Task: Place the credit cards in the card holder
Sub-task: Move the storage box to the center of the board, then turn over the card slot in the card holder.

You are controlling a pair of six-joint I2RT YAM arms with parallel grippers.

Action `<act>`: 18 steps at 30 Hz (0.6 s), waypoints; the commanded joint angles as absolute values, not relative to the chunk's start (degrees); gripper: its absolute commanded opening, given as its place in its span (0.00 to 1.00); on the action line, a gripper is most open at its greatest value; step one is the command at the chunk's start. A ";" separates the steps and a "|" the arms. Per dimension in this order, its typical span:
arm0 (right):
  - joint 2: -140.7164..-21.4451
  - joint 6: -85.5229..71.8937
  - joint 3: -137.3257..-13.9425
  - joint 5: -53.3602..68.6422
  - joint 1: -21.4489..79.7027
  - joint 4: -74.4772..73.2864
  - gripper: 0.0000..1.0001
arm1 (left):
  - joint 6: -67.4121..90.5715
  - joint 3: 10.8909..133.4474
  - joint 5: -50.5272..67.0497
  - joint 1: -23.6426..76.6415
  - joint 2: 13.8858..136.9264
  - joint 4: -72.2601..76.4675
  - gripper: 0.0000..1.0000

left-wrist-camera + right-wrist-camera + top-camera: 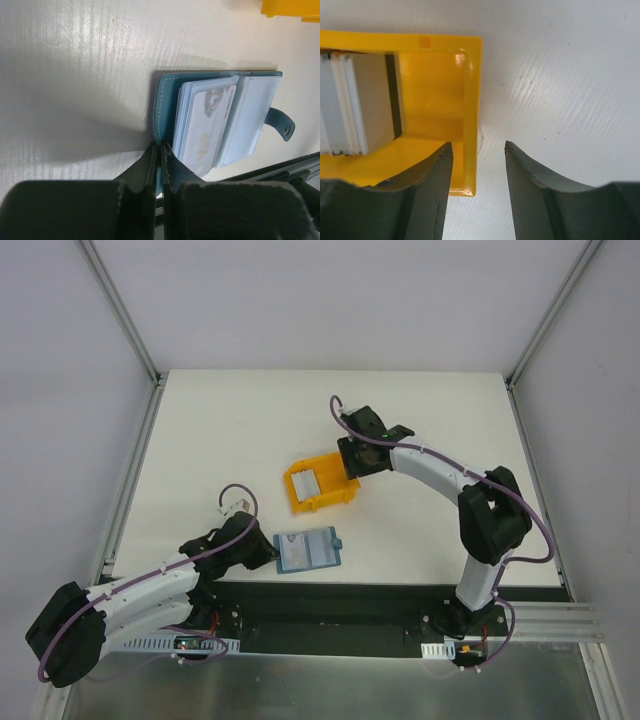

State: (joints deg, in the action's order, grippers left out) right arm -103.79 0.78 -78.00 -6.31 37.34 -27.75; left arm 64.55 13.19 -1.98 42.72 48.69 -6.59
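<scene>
- The credit cards (pixel 350 100) stand on edge as a pale stack inside the yellow bin (pixel 472 75), against its left side in the right wrist view. None of the stack is lifted.
- The card holder (pixel 250 110) lies open on the counter (pixel 200 440), near the arm bases and a little apart from the bin. Its light blue pockets face up, and one printed card (pixel 212 117) already shows in a pocket.
- The left gripper (pixel 159 150) is pressed together on the edge of the holder's teal cover, pinning it open.
- The right gripper (pixel 478 145) hangs over the bin's right wall with its jaws spread. The wall sits between them, and nothing is pinched.
- The step in hand looks like fetching a card from the bin.
- The next move probably calls for shifting the right gripper across to the stack. It would then need to close on a single card's top edge without dragging its neighbours.
</scene>
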 commanded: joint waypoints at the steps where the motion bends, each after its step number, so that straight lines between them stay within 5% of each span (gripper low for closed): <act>1: -97.39 2.82 -83.84 -3.09 37.00 -29.79 0.51 | 62.67 13.89 -2.11 42.80 49.22 -10.28 0.00; 18: -99.84 -10.55 -79.89 13.01 39.37 -16.52 0.60 | 62.31 13.80 -1.85 42.80 46.93 -10.28 0.00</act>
State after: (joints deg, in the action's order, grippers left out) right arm -98.63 -7.99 -79.88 10.28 38.46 -19.59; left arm 63.57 13.26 -1.98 42.72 47.68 -7.16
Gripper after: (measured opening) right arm 0.599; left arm 0.007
